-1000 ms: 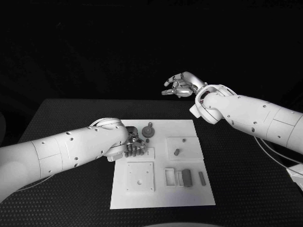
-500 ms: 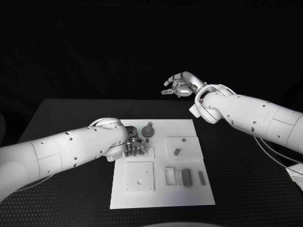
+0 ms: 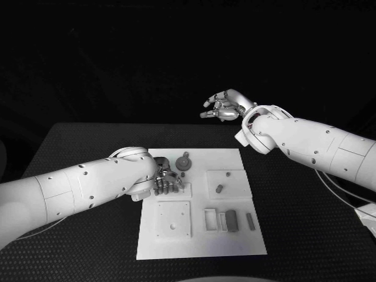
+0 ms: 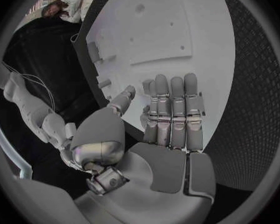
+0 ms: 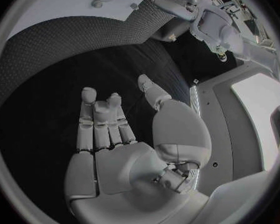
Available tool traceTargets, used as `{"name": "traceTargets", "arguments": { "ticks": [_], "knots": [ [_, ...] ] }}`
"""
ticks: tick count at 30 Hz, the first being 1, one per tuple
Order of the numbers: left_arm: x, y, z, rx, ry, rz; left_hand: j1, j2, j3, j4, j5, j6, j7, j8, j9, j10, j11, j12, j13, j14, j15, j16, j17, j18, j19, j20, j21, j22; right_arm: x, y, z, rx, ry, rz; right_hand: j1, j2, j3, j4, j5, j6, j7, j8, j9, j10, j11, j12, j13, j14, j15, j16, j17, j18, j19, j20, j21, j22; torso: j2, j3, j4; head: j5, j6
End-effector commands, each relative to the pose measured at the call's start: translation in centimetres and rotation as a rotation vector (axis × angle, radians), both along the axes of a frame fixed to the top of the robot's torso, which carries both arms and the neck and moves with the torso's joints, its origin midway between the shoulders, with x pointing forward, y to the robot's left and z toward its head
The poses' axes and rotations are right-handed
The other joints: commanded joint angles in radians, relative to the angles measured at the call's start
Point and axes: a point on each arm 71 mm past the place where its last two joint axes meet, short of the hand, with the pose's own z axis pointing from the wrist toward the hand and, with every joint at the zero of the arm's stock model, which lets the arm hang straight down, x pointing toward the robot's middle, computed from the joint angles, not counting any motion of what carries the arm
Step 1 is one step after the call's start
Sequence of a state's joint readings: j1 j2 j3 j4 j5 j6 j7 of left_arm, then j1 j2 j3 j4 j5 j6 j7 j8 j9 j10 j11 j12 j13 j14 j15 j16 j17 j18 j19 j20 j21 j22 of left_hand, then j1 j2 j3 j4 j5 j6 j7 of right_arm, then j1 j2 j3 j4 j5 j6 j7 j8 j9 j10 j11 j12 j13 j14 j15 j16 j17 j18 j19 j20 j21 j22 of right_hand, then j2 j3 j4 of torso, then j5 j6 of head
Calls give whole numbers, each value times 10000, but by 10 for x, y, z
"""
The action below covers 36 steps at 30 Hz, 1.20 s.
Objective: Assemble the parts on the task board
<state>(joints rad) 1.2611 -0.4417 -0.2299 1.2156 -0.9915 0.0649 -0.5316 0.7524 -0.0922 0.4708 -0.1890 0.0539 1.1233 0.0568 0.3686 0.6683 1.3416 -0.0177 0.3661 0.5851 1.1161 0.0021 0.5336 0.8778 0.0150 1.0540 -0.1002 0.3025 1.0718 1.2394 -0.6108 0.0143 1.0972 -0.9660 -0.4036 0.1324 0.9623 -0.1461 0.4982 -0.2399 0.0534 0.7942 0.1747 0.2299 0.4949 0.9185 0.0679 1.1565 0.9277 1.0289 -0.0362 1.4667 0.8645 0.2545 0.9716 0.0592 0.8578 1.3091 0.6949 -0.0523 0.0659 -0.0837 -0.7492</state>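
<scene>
1. Task board point(image 3: 201, 249): white plate, centre of frame; small grey parts point(image 3: 230, 220) lie on it, lower right.
2. Parts: probably light, rigid, slippery; pinch across their long sides.
3. Left hand point(image 3: 164, 183): released, empty, over board's upper left.
4. Right hand point(image 3: 224, 107): released, empty, raised at upper centre.

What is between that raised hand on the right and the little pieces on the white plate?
Nothing visible. The right hand hangs open in the air beyond the table's far edge; only open space and bare table separate it from the task board and its parts.
</scene>
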Motion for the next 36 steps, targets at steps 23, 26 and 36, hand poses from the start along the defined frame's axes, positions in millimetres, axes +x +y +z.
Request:
{"name": "traceTargets", "arguments": {
  "ticks": [23,26,36],
  "knots": [
    [20,33,54,-1165,-361,982,106,157,-189,-342,-40,-642,225,-171,54,-470,106,84,83,-302,60,202,-94,-24,-317,92,-1399,160,0,-8,-2,-25,33,-43,-120,24,-44,26,-32,2,69,-10,-17,-88,14,76,-26,-63,-16,50,-24,73,-67,-2,-44,133,-4,-5,17,64,259],
    [21,36,55,-1236,-239,1086,165,191,-204,-429,-40,-800,283,-194,47,-554,128,128,101,-375,80,245,-132,-26,-357,110,-1425,200,0,-8,-2,-27,37,-45,-120,24,-43,28,-32,3,69,-10,-17,-88,14,77,-27,-63,-16,51,-24,73,-67,-3,-44,133,1,-8,13,71,265],
    [37,62,60,-893,-639,1619,656,629,16,-707,-35,-1451,543,-361,-33,-854,266,228,125,-547,149,374,-282,-25,-423,179,-1526,280,1,-10,-2,-49,67,-75,-120,24,-41,30,-32,2,69,-9,-19,-89,14,80,-30,-63,-16,53,-26,73,-66,-4,-43,134,2,-3,0,93,341]
  ]
}}
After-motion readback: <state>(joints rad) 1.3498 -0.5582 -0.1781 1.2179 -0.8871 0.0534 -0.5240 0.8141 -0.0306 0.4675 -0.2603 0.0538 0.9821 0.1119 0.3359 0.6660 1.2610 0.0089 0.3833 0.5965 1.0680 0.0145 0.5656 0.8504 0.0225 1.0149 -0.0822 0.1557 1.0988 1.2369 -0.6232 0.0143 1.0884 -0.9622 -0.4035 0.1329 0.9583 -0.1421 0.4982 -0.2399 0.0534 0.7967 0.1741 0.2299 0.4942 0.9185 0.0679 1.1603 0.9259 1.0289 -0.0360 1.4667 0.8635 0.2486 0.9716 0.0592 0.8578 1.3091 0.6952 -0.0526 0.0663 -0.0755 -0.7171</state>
